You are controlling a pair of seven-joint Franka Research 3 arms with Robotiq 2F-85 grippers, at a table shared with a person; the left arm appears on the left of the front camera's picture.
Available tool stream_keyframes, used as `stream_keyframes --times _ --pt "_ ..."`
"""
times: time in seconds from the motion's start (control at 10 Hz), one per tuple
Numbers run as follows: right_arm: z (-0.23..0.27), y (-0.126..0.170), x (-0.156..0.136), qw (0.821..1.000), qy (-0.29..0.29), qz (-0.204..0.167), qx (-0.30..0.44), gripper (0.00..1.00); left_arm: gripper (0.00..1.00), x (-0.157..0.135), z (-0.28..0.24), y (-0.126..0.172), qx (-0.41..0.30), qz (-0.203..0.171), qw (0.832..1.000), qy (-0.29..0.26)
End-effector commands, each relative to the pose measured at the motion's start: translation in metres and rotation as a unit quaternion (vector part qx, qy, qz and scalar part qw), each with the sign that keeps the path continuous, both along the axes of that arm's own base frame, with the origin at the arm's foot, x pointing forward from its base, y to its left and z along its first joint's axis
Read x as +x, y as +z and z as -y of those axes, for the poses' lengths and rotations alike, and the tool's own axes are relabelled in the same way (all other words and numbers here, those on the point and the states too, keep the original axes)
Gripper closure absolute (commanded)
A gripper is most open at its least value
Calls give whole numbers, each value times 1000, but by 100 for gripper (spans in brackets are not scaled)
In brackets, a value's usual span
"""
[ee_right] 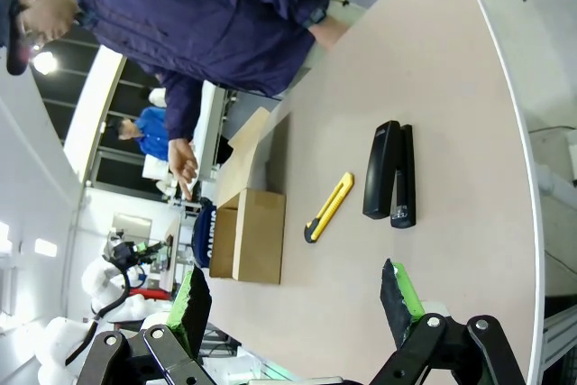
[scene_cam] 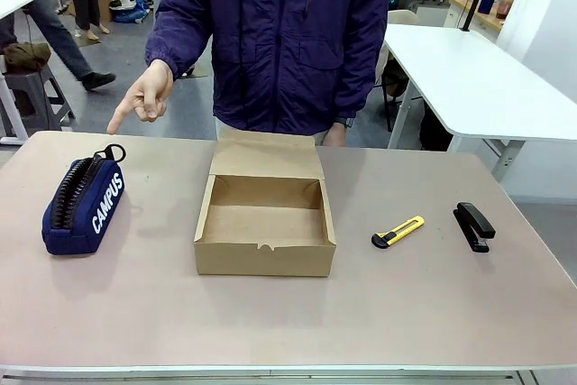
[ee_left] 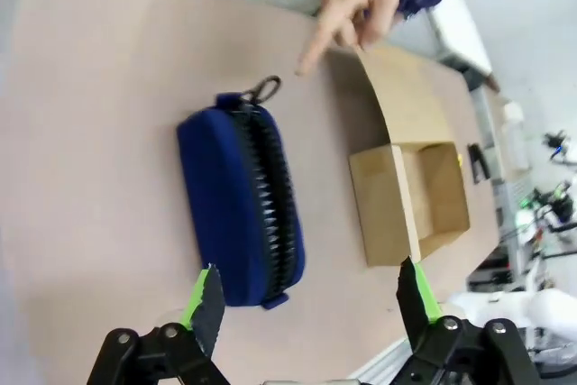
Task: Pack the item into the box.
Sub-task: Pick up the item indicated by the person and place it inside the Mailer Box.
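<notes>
The item, a navy-blue zip pouch (scene_cam: 83, 206) with white "CAMPUS" lettering, lies on the table's left part; the person's hand (scene_cam: 144, 96) points a finger down at it from above. The box (scene_cam: 264, 218), brown cardboard with its flap lid folded back, sits open and empty in the middle. In the left wrist view my left gripper (ee_left: 311, 297) hangs open above the table, just short of the pouch (ee_left: 239, 205), with the box (ee_left: 410, 200) beyond. My right gripper (ee_right: 293, 299) is open too, high over the table's right end, nothing between its fingers; the box (ee_right: 248, 233) shows farther off.
A yellow utility knife (scene_cam: 398, 232) and a black stapler (scene_cam: 474, 225) lie right of the box. The person in a dark blue jacket (scene_cam: 279, 33) stands at the far edge behind the box. Another white table (scene_cam: 478, 78) stands at the back right.
</notes>
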State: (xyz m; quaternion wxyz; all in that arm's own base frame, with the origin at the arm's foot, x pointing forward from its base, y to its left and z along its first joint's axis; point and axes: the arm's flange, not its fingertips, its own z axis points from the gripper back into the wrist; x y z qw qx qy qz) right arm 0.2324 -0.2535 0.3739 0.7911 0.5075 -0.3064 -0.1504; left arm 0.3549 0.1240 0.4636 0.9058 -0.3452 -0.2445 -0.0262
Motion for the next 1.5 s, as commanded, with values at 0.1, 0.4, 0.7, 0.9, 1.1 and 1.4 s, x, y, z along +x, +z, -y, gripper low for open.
stream_keyframes --times 0.1,0.4,0.7,0.9,1.1,1.4 --pt "2 1 3 1000 -2 18 0 0 0 20 89 2 102 -19 995 3" --pt "2 1 3 1000 -2 18 0 0 0 43 143 -11 198 -62 978 9" --pt "2 1 3 1000 -2 18 0 0 0 51 156 -18 269 -75 958 60" --pt "2 1 3 1000 -2 18 0 0 0 60 163 -35 300 -97 948 46" --pt "2 1 3 1000 -2 18 0 0 0 72 163 -44 328 -104 936 78" --pt "2 1 3 1000 -2 18 0 0 0 92 166 -65 335 -141 929 65"
